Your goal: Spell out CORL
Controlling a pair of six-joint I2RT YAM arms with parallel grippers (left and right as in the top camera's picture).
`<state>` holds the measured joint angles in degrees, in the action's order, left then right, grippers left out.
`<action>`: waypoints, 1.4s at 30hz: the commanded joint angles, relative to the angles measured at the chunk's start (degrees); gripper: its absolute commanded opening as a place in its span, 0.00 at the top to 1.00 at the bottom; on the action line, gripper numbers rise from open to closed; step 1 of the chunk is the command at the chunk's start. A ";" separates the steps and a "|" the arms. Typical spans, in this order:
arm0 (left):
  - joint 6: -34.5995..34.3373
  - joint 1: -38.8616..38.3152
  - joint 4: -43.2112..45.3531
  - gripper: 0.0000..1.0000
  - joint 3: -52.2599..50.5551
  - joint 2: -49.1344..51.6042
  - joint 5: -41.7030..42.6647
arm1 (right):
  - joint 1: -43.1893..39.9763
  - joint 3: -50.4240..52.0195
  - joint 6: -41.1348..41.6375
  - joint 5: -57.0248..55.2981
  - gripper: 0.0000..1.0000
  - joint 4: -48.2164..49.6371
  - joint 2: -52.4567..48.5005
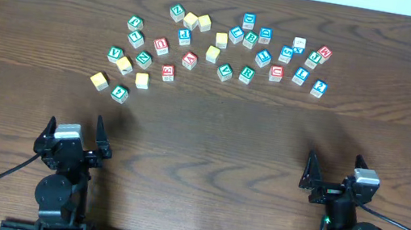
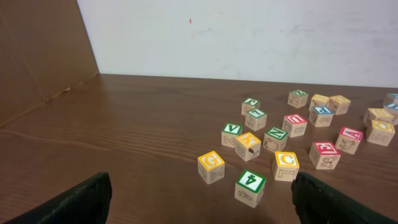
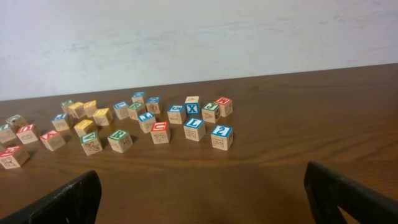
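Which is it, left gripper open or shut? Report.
Open. The left gripper has its fingers spread wide, nothing between them.

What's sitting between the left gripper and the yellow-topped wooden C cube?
One green-topped wooden cube marked 4 sits before the C cube, roughly in the left gripper line; the left wrist view shows it.

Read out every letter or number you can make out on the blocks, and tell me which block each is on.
"G": top of the yellow G block
"C": top of the yellow C block
"4": top of the green 4 block
"V": top of the green V block
"L": top of the blue L block
"2": top of the blue 2 block
"X": side of the blue X block
"N": top of the green N block
"K": top of the yellow K block
"E": top of the red E block
"A": top of the red A block
Some of the other blocks are too small or blurred to read.
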<state>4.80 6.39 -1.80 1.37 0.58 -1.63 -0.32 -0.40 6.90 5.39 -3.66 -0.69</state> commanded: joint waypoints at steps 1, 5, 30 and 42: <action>0.72 0.33 -2.19 0.09 -1.14 -0.28 -0.46 | 0.02 0.09 -0.76 0.15 0.01 -0.24 0.35; 0.72 0.35 -2.19 0.09 -1.14 -0.28 -0.46 | 0.02 0.09 -0.76 0.15 0.01 -0.24 0.35; 0.52 0.33 -0.87 0.09 -1.14 -0.28 -0.44 | 0.02 0.09 -0.76 0.15 0.01 -0.22 0.28; 0.48 0.33 -0.68 0.09 3.72 4.48 2.73 | 0.02 0.09 -0.76 0.15 0.01 -0.24 0.24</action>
<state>4.78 6.39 -2.33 1.85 2.55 0.12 -0.32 -0.40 6.90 5.37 -3.66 -0.69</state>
